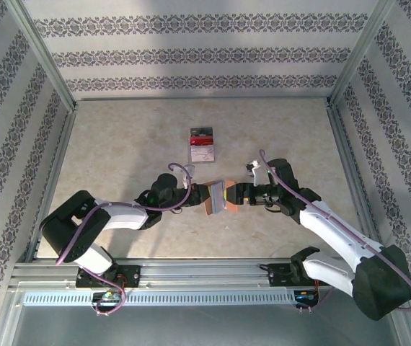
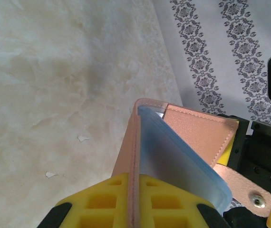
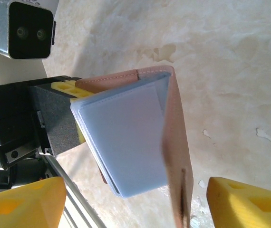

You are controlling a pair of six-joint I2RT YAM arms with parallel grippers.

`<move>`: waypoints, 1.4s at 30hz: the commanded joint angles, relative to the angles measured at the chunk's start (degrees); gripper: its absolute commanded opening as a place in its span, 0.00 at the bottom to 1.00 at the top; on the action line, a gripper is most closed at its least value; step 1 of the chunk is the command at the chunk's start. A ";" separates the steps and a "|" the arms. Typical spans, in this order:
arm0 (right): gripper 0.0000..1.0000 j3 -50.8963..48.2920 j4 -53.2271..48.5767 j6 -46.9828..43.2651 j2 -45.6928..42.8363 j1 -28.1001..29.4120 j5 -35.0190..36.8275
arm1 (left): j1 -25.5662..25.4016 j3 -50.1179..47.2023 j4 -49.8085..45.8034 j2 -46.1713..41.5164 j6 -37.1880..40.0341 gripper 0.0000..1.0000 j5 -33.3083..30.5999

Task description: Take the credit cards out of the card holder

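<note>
Marbled tabletop (image 1: pixel 119 166), and mid-surface, a little in from the near edge, the left gripper (image 1: pixel 204 196) is clenched on one salmon cover of the card holder (image 1: pixel 220 196), splayed open, grey-blue pockets showing. Right gripper (image 1: pixel 237 193) is released, yellow fingers spread either side of the other cover. Farther back, toward the far edge, the credit cards (image 1: pixel 202 146) lie stacked.

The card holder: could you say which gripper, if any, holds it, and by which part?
The left gripper clamps the card holder by one salmon cover's free edge; the right gripper is open.
</note>
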 commanded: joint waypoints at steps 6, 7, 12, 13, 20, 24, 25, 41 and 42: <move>0.87 -0.43 0.08 -3.67 2.63 2.29 3.73 | -0.52 2.34 2.71 0.11 -1.40 0.00 1.73; 0.87 -0.29 0.18 -3.85 3.17 2.76 4.20 | -0.51 2.32 2.71 0.18 -1.47 0.00 1.82; 0.92 0.00 1.28 -4.28 4.81 4.39 5.49 | -0.53 2.37 2.63 0.27 -1.81 0.00 1.82; 0.93 0.08 1.51 -4.36 4.99 4.64 5.49 | -0.51 2.34 2.63 0.27 -1.84 0.00 1.91; 0.97 -0.16 3.40 -3.97 4.75 5.00 4.25 | -0.51 2.27 2.25 0.29 -1.84 0.00 1.81; 0.98 0.19 3.58 -3.97 5.39 5.54 4.77 | -0.52 2.33 2.27 0.28 -1.93 0.00 1.87; 0.98 0.28 3.72 -4.03 5.60 5.63 4.92 | -0.51 2.34 2.35 0.27 -1.93 0.00 1.86; 0.90 0.72 3.91 -4.12 8.08 6.07 7.81 | -0.51 2.00 3.24 0.27 -2.31 0.00 2.45; 0.90 0.71 3.93 -4.12 8.13 6.07 8.10 | -0.51 2.10 3.33 0.29 -2.41 0.00 2.51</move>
